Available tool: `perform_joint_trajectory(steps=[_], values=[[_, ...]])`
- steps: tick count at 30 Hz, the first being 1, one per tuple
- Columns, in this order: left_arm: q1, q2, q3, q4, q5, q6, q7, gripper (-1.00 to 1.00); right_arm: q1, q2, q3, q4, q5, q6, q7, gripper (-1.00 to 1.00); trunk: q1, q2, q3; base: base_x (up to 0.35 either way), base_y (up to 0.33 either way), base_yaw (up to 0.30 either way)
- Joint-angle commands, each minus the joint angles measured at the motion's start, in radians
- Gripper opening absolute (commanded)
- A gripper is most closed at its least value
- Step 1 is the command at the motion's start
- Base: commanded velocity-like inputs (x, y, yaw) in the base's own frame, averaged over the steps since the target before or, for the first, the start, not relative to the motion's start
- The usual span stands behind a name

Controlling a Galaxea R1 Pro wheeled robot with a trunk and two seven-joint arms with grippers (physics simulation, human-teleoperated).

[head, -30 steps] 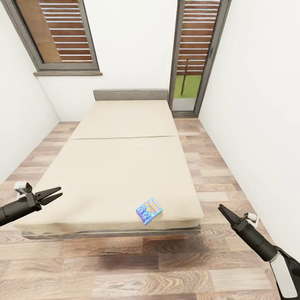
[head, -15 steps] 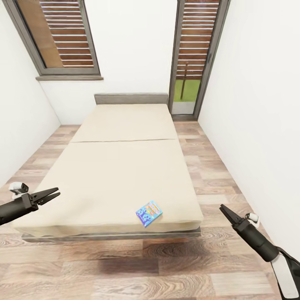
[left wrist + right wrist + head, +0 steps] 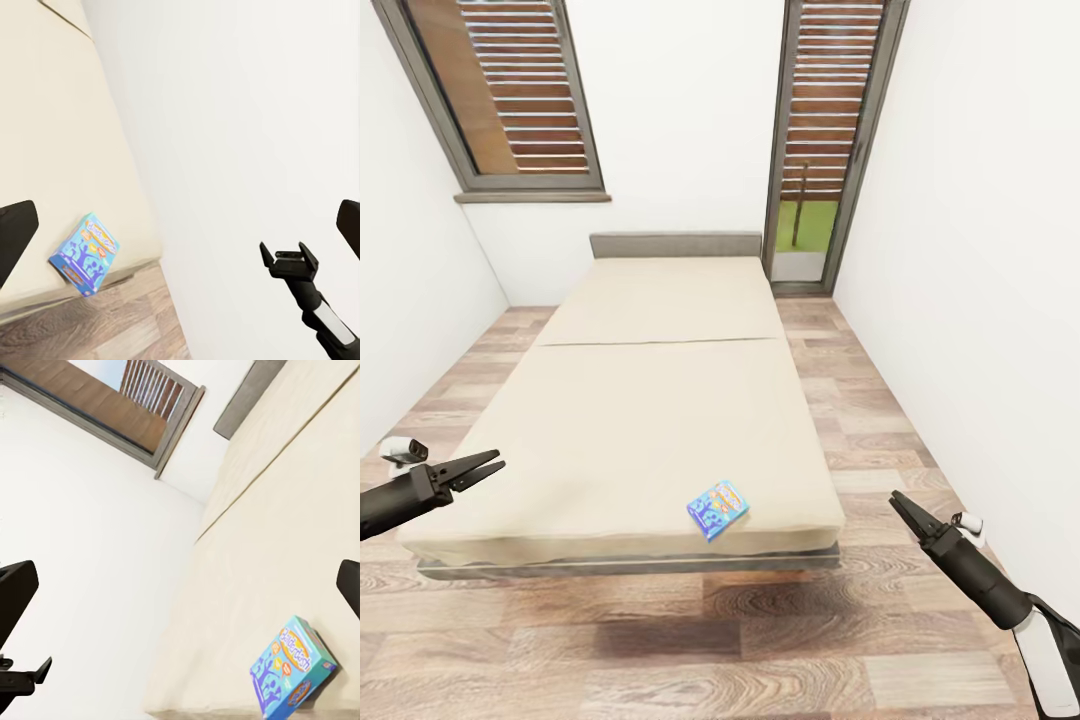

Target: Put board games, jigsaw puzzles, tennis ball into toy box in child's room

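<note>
Now the whole picture sits a little lower than it did a second ago: the window sill and the headboard (image 3: 676, 245) have slid down the head view, and the bed (image 3: 660, 400) looks slightly smaller. I take that as my head or base drawing back or tilting, not the furniture moving. The board game (image 3: 717, 507) lies in nearly the same spot on the mattress, flat, near the foot edge and towards my right side of it, a blue box with a bright print on its lid. In my left wrist view the board game (image 3: 84, 253) lies close to the mattress corner, and the right wrist view shows it (image 3: 291, 667) by the foot edge too.

My left gripper (image 3: 479, 468) hangs over the floor by the bed's near left corner, its fingers spread a little. My right gripper (image 3: 901, 505) hangs beyond the bed's right side, well apart from the box; its fingers are spread wide open. Neither holds anything.

I see one game on the bed, not two, so one may already be dealt with. This box is not yet picked up, and I judge I must come closer before reaching, probably with the right arm.
</note>
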Motion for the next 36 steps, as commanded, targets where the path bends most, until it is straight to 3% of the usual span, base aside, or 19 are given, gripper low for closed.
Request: perform_joint_trajectory(steps=[1,36], values=[[0.000,0.000,0.000,0.000,-0.001,0.011,-0.004,1.00,0.000,0.000,-0.001,0.000,-0.005,0.008,0.001,1.00,0.000,0.000,0.001,-0.026,0.000,0.000],[0.000,-0.011,-0.010,-0.002,-0.002,0.010,-0.001,1.00,0.000,0.000,-0.002,0.000,-0.004,0.006,0.001,1.00,0.000,0.000,0.059,-0.065,-0.059,0.000]])
